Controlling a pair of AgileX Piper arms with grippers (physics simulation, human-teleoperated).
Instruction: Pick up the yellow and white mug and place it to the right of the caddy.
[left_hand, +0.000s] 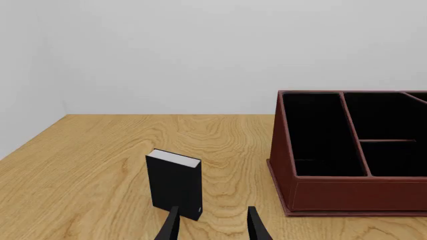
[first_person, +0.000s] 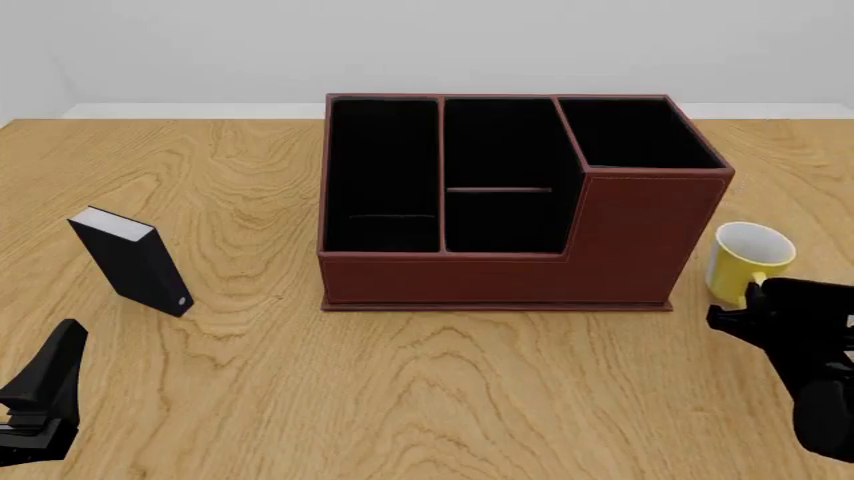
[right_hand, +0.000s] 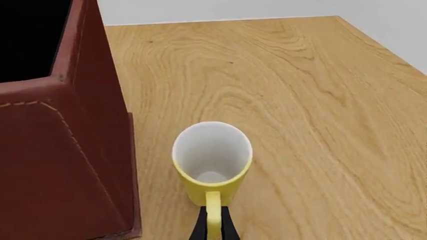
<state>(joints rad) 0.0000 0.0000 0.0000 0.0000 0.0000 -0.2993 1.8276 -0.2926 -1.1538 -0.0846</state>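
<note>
The yellow and white mug (first_person: 751, 258) stands upright just right of the caddy (first_person: 514, 255), close to its tall right section. In the right wrist view the mug (right_hand: 212, 162) shows its white inside, with its yellow handle toward the camera. My right gripper (right_hand: 213, 227) is shut on that handle; in the front view it (first_person: 750, 298) sits at the mug's near side. I cannot tell whether the mug rests on the table or hangs just above it. My left gripper (left_hand: 213, 229) is open and empty, low at the table's near left (first_person: 51, 375).
A small black box with a white top (first_person: 130, 262) stands left of the caddy, right in front of my left gripper (left_hand: 175, 184). The caddy's left wall (left_hand: 287, 150) is to its right. The table's right edge (right_hand: 393, 55) lies beyond the mug.
</note>
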